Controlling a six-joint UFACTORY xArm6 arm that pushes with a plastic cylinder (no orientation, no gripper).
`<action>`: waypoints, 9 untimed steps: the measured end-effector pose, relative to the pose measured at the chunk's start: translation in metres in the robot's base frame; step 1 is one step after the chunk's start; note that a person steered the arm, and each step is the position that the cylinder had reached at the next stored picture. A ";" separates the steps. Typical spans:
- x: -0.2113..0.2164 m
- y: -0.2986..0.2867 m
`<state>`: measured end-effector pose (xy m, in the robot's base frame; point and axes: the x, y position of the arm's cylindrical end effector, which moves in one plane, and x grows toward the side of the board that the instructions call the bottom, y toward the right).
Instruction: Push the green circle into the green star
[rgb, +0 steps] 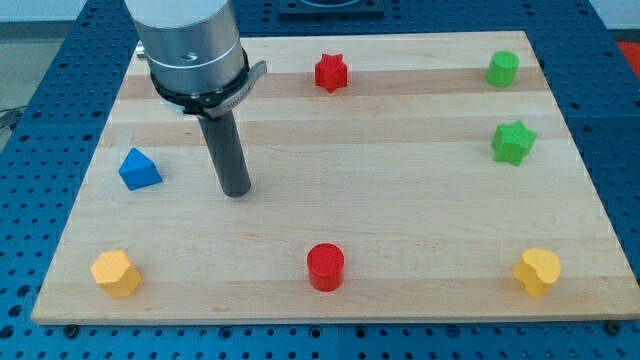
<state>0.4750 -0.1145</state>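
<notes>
The green circle (502, 68) sits near the board's top right corner. The green star (513, 142) lies a little below it, near the right edge, with a clear gap between the two. My tip (237, 191) rests on the board in the left half, far to the left of both green blocks. It touches no block and stands to the right of a blue triangle (139, 169).
A red star (331, 72) lies at the top middle and a red circle (325, 266) at the bottom middle. A yellow block (115, 272) sits at the bottom left and another yellow block (537, 271) at the bottom right. The wooden board (400, 180) lies on a blue perforated table.
</notes>
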 end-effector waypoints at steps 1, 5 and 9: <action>0.000 0.000; 0.000 0.047; -0.048 0.151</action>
<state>0.4269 0.0367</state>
